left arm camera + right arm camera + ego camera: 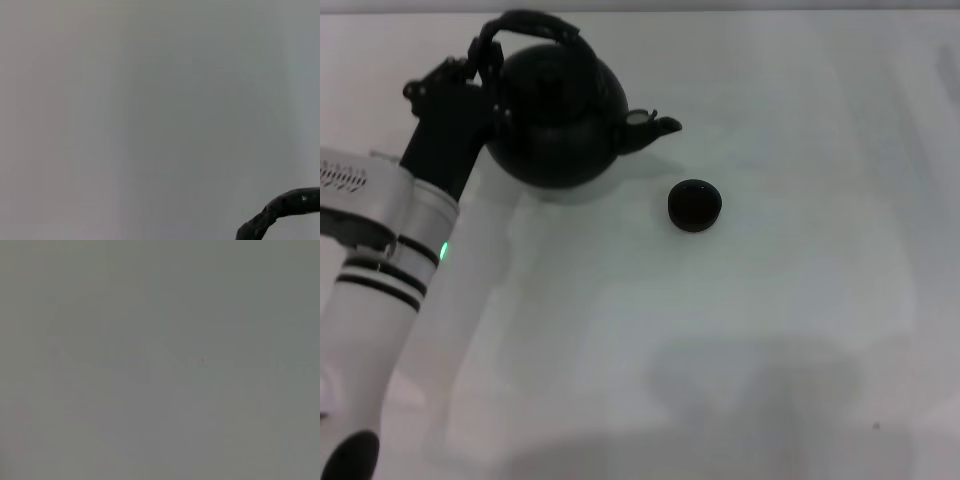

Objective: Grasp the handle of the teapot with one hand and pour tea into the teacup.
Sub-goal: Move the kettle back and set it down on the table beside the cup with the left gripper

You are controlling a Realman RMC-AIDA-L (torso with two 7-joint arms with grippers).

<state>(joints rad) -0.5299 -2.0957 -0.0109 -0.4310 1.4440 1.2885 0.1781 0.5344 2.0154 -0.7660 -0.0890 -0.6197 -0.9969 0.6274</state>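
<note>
Held above white table [770,350], teapot [555,115] near teacup [694,205].

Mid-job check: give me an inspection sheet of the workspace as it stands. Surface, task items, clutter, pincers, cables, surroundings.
Surface: plain white table, with soft shadows only.
Teapot: black teapot above the far left of the table, lid on, spout pointing toward the cup.
Teacup: small dark teacup standing apart from the teapot, nearer the robot than the spout tip; contents cannot be told.
Clutter: nothing seen.
Left pincer: left pincer at the left end of the teapot's arched handle; closed on the handle.
Right pincer: not in view; its wrist camera shows only blank surface.
Cables: nothing seen.
Surroundings: nothing seen beyond the table.
</note>
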